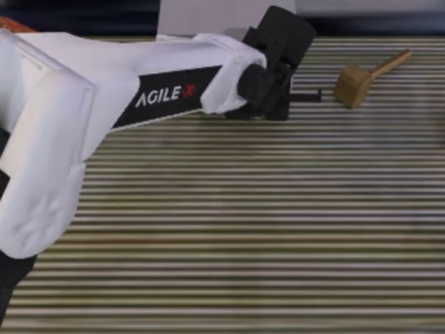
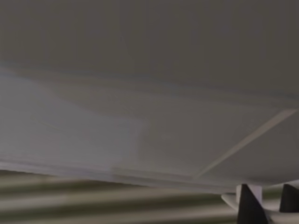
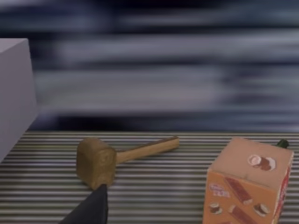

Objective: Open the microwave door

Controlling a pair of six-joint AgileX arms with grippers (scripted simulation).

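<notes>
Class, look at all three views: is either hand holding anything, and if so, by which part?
It cannot be told. The left hand is beside the microwave, its grip unseen; the right hand barely shows.

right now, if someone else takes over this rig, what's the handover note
Left hand: stretched across the far part of the table, right up against the microwave; whether it is open or shut cannot be seen. Its wrist view is filled by a grey panel of the oven.
Right hand: not in the top view; only a dark tip shows in its own view, facing the wooden mallet and an orange carton.
Done: approach to the oven.
Left: a confirmed grip on the handle, and swinging the door open; neither shows.
</notes>
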